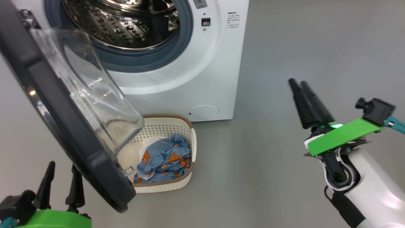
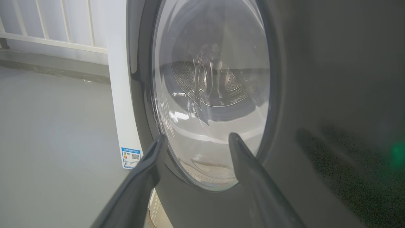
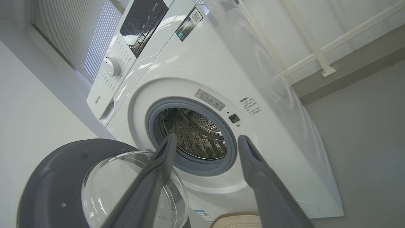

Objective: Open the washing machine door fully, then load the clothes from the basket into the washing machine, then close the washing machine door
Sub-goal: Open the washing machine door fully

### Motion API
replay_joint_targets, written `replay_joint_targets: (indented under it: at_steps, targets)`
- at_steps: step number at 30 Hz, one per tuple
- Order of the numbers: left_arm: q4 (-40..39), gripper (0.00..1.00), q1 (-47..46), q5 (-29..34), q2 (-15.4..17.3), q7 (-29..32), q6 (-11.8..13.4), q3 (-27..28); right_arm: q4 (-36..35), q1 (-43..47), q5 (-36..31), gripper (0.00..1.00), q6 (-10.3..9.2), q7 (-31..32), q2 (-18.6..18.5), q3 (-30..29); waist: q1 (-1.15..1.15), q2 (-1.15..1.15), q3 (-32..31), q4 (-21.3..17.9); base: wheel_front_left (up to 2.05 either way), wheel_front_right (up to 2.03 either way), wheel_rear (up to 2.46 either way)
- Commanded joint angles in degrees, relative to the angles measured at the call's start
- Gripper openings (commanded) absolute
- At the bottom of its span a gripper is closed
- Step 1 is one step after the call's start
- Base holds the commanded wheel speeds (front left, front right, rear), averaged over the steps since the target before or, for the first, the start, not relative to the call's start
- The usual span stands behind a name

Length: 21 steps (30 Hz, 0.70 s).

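Note:
The washing machine (image 1: pixel 190 82) stands at the top of the head view with its steel drum (image 1: pixel 126 22) exposed. The washing machine door (image 1: pixel 57 120) is swung out to the left, and its clear glass bowl (image 1: pixel 88 95) hangs over the basket (image 1: pixel 158 129). Blue bear-print clothes (image 1: pixel 164 158) and a bit of white fabric (image 1: pixel 148 142) lie in the basket. My left gripper (image 1: pixel 63 164) is open behind the door's outer face (image 2: pixel 284 95), empty (image 2: pixel 196 137). My right gripper (image 1: pixel 297 82) hovers to the right of the machine, open and empty (image 3: pixel 208 138), pointing at the drum (image 3: pixel 196 133).
Bare grey floor (image 1: pixel 300 38) stretches right of the machine and in front of the basket. A small round flap (image 1: pixel 204 112) sits low on the machine front. The control panel knob (image 3: pixel 112 66) is up top. A white railing (image 2: pixel 47 41) runs along the wall behind.

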Motion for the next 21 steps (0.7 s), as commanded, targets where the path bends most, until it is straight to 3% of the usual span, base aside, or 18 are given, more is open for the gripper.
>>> replay_joint_targets:
  at_steps: [1, 10, 21]
  targets:
    - [-1.7, 1.0, -0.5, -0.1, 1.3, -0.4, -0.1, 2.2, -0.3, 1.5, -6.2, 1.0, 0.18, -0.7, 1.8, -3.6, 0.0, 0.0, 0.1, -0.4, 0.0, 0.0, 0.0]
    - [-1.8, 1.0, -0.3, 0.3, 1.1, -0.4, -0.1, 2.0, -2.8, 8.9, -33.6, 1.0, 0.18, -0.7, 9.9, -16.5, 0.0, 0.0, -0.5, -0.9, 0.0, 0.0, 0.0]
    - [-1.8, 1.0, 0.2, 0.6, 0.9, -0.4, -0.1, 1.8, -9.8, 18.8, -50.5, 1.0, 0.18, -0.7, 15.5, -24.3, 0.0, 0.0, -1.4, -1.0, 0.0, 0.0, 0.0]
